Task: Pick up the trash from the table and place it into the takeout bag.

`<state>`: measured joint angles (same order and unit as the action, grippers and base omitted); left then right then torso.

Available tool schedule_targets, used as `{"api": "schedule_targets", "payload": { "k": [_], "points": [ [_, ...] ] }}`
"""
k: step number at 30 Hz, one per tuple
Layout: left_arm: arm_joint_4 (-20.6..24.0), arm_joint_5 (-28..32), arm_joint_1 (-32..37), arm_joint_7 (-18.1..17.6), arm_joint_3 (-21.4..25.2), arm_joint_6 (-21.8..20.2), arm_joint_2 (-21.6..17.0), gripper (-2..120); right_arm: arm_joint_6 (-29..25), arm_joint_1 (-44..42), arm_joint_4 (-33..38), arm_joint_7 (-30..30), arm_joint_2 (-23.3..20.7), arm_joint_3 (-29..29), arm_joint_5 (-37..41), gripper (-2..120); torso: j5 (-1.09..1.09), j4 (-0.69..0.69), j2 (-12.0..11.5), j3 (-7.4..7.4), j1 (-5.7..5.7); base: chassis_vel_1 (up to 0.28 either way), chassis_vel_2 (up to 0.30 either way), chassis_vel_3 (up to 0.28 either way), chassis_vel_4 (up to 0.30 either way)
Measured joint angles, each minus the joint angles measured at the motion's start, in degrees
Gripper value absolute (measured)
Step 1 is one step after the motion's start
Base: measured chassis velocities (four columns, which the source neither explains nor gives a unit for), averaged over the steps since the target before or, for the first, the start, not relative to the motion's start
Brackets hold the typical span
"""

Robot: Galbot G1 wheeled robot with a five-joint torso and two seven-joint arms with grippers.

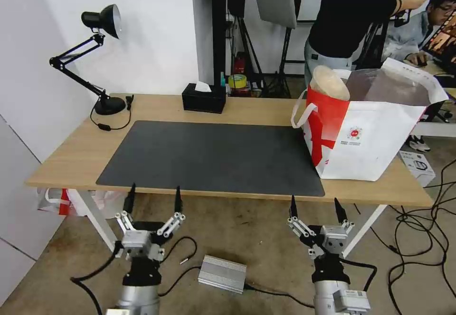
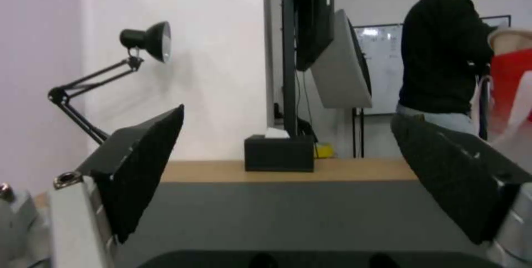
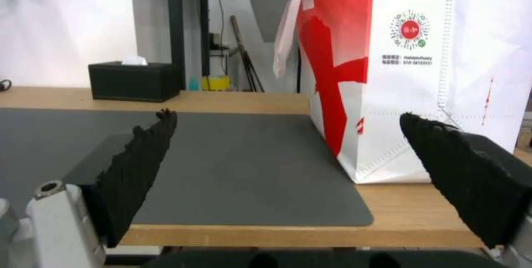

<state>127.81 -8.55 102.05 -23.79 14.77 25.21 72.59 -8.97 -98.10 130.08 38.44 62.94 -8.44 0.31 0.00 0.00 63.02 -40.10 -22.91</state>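
The takeout bag [image 1: 375,139] stands upright on the right end of the table [image 1: 71,158], partly on the dark grey mat [image 1: 213,158]. A beige paper-pulp bowl [image 1: 328,83], one piece of the trash, leans tilted out of the bag's open top on its left side. My left gripper [image 1: 155,196] hangs open and holds nothing, in front of the table's front edge and above it, left of centre. My right gripper [image 1: 316,205] is open too, level with the mat's right corner. In the right wrist view the bag [image 3: 410,72] stands close beyond the open gripper [image 3: 286,114].
A black desk lamp [image 1: 102,20] and its cord occupy the back left corner. A black tissue box [image 1: 204,97] sits at the back middle. On the floor lie a silver box [image 1: 222,273], cables, and a small red-and-white plastic bag [image 1: 57,200] under the table's left end.
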Motion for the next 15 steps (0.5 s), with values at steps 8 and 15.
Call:
{"api": "schedule_targets", "payload": {
  "k": [8,15],
  "points": [
    [-1.7,-0.5,-0.4,0.0,-0.2,0.5,0.7,100,0.0,0.0,0.0,0.0,0.0,0.0,0.0,100,0.0,0.0,0.0,0.0,0.0,0.0,0.0,0.0,0.0],
    [-2.4,-0.5,-0.5,-0.3,-0.1,0.5,0.9,100,0.0,0.0,0.0,0.0,0.0,0.0,0.0,100,0.0,0.0,0.0,0.0,0.0,0.0,0.0,0.0,0.0]
  ]
}}
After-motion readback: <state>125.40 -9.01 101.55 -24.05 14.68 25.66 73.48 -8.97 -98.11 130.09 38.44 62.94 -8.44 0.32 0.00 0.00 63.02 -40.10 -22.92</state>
